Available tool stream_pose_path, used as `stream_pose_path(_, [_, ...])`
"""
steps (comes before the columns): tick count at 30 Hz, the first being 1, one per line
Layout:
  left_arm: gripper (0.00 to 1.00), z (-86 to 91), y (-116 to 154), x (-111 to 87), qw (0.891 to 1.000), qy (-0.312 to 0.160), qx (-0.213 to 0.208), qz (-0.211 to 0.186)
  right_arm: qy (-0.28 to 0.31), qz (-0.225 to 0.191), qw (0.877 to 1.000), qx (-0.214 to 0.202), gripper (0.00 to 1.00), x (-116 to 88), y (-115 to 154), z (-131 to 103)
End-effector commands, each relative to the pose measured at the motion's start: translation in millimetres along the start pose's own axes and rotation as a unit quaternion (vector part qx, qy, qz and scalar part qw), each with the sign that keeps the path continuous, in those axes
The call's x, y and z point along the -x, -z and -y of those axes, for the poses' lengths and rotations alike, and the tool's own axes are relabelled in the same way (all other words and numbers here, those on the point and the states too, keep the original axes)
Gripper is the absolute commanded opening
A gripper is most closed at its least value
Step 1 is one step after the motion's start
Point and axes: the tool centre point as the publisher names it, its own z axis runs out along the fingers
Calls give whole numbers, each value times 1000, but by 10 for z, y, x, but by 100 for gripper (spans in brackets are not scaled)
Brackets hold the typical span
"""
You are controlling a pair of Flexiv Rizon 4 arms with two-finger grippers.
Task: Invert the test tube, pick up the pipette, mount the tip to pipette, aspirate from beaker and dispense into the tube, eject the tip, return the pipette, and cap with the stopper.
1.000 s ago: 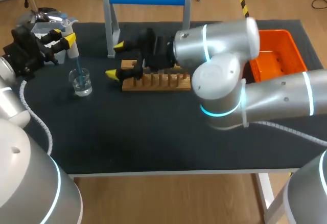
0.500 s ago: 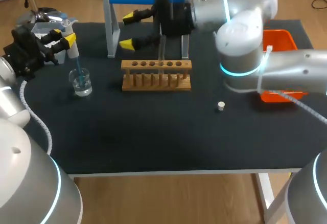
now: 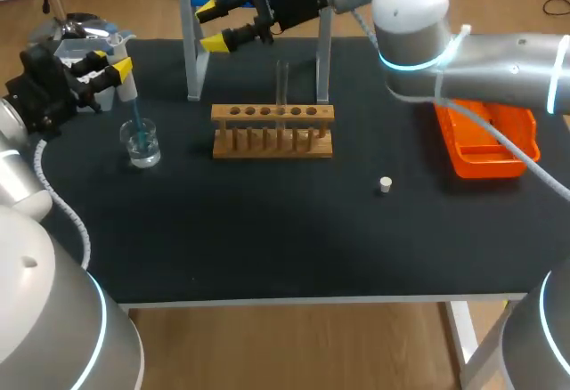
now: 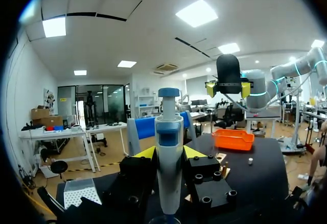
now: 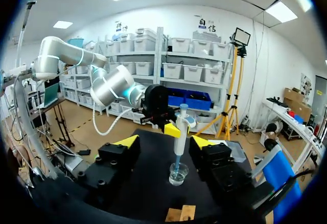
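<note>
The pipette (image 4: 169, 147) is sitting clamped between the left gripper's (image 3: 118, 60) fingers at the upper left, its blue tip (image 3: 136, 121) dipping into the beaker (image 3: 142, 145). The test tube (image 3: 282, 85) is standing in the wooden rack (image 3: 272, 132) at center. The right gripper (image 3: 212, 23) is hovering wide open and empty at top center. The stopper (image 3: 385, 184) is lying right of center.
</note>
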Motion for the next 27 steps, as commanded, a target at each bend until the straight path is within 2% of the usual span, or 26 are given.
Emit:
stream_pose_path(1, [0, -1, -10, -4, 1000, 0, -1, 2, 4, -141, 990, 12, 0, 129, -118, 11])
stream_pose_path(6, [0, -1, -10, -4, 1000, 0, -1, 2, 1, -153, 988, 32, 0, 181, -231, -60])
stream_pose_path(16, [0, -1, -10, -4, 1000, 0, -1, 2, 2, -180, 978, 106, 0, 244, -423, -307])
stream_pose_path(27, [0, -1, -10, -4, 1000, 0, -1, 2, 0, -199, 971, 128, 0, 252, -710, -452])
